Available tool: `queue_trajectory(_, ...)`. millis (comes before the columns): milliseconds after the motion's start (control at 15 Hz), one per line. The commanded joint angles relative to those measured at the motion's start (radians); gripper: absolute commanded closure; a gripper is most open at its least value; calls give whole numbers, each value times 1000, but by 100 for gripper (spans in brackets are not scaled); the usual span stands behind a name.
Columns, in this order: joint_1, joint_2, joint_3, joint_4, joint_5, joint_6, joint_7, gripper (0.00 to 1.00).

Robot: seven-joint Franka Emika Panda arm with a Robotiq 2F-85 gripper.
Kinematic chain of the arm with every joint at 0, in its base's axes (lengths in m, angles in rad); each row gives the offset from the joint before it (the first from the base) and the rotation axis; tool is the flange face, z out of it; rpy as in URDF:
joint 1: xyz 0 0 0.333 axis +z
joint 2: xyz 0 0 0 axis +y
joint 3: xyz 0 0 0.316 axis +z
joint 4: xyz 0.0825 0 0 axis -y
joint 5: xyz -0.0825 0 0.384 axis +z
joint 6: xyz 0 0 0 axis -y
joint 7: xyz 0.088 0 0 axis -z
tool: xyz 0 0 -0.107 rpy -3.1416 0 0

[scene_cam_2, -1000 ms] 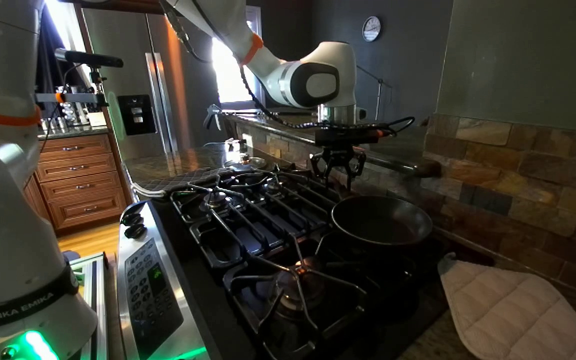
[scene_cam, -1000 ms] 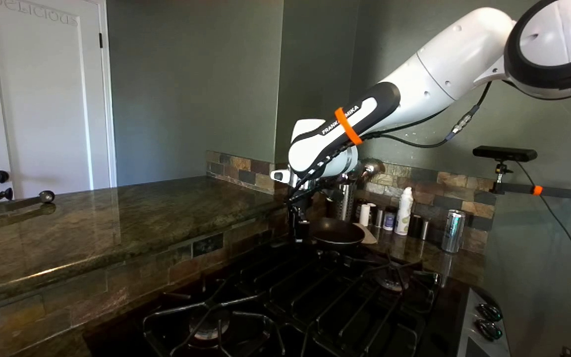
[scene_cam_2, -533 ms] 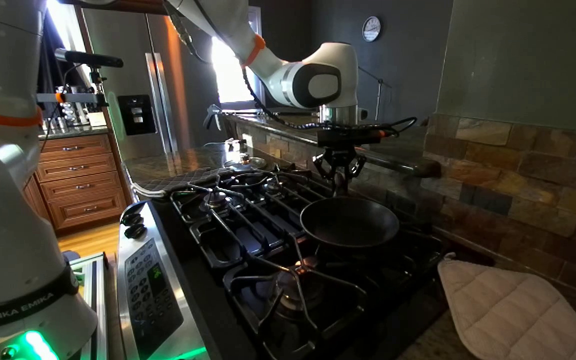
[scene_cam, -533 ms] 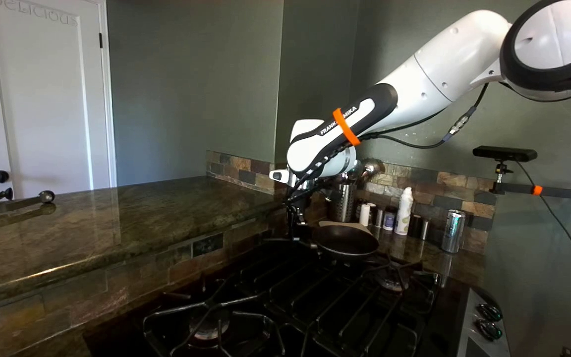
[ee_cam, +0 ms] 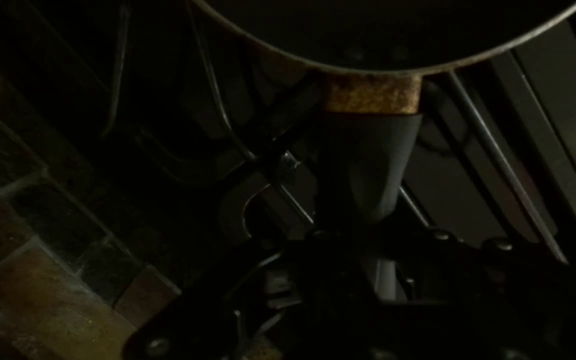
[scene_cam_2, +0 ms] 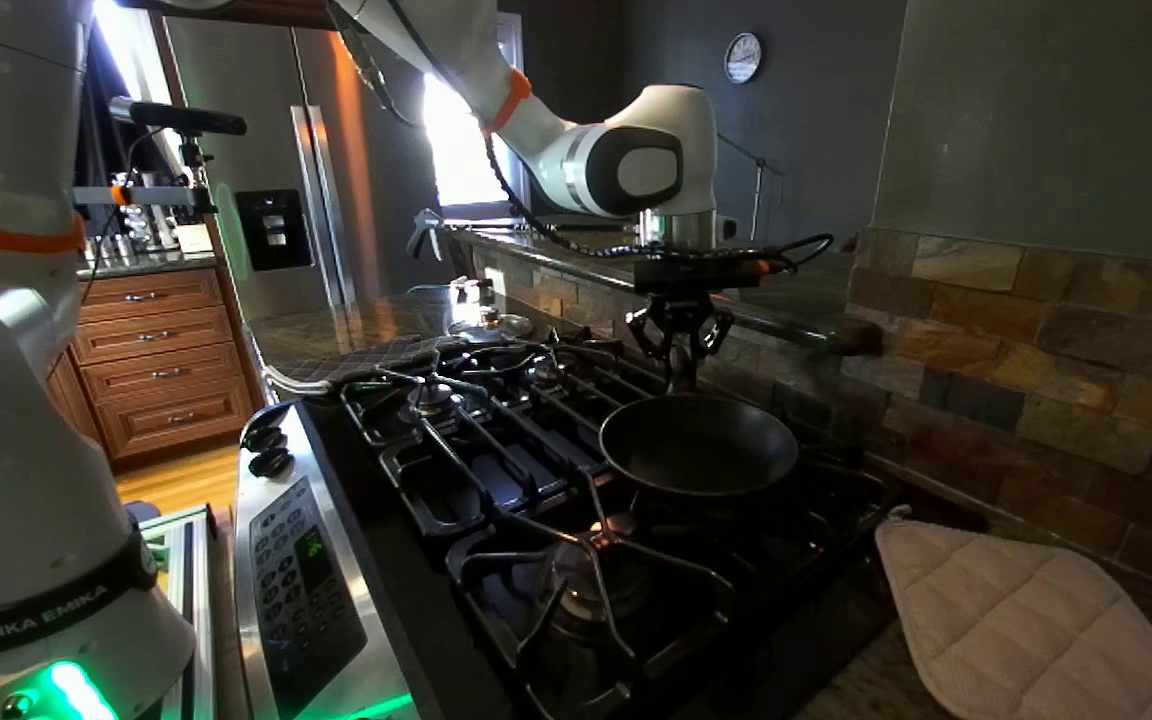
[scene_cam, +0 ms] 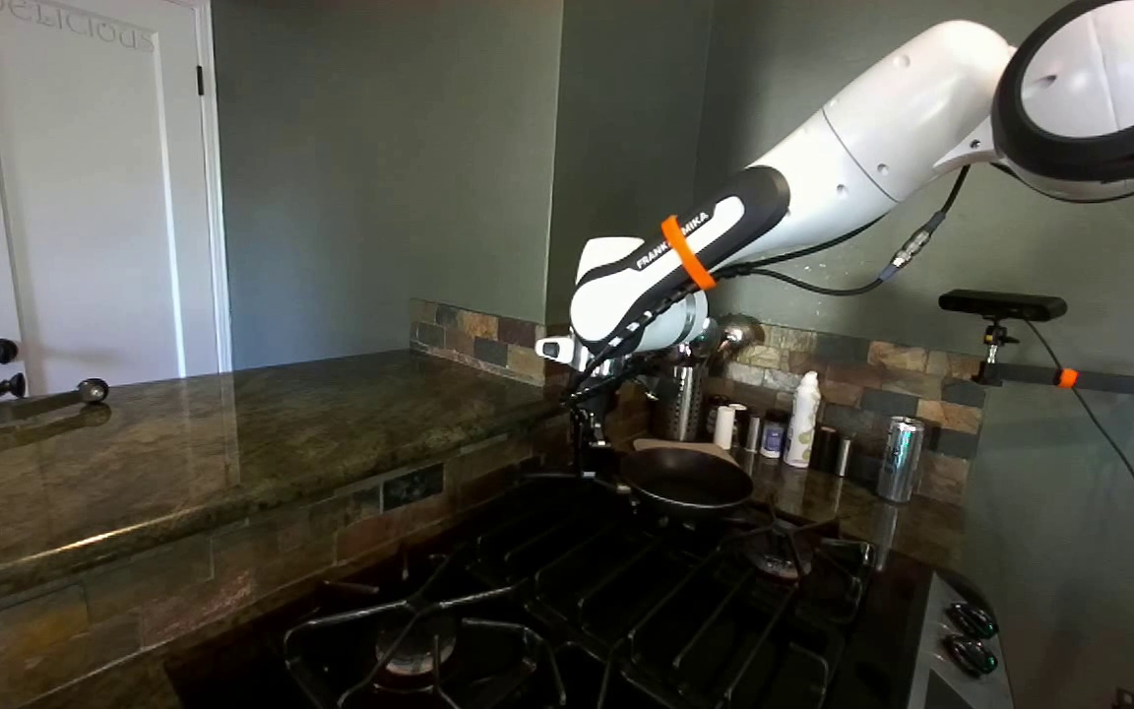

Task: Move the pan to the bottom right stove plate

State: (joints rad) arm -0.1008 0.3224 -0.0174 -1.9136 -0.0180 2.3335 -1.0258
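Two fingers (scene_cam_2: 707, 338) grip the pan (scene_cam_2: 698, 446) by its handle (ee_cam: 368, 155), near but clear of its rim (ee_cam: 374, 72).

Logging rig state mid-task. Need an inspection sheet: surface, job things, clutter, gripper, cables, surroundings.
Surface: black stovetop; picture too dark to judge how clean it is.
Pan: roughly level; whether it rests on the stovetop, cannot tell.
Bottom right stove plate: likely the burner beside the pan, toward the keypad; pan not on it.
Clutter: quilted pad beside the stovetop; white bottle and steel canister by the tiled wall.
Gripper: shut on the pan's handle.
Cables: arm cable sags beneath the forearm.
Cable snags: nothing seen.
Surroundings: raised counter, white door, refrigerator.
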Motion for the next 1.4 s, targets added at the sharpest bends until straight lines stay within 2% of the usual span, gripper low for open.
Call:
queue_trajectory(0, 1, -23, -7, -22, -32, -26, 99, 92)
queue_trajectory(400, 0, -94, -10, -124, -48, 18, 210, 92)
queue_trajectory(600, -4, -142, -4, -189, -39, 35, 211, 92)
queue_trajectory(1000, -9, -245, 0, -343, -2, 141, 138, 92)
queue_trajectory(1333, -11, -313, -8, -434, 100, 204, -33, 92)
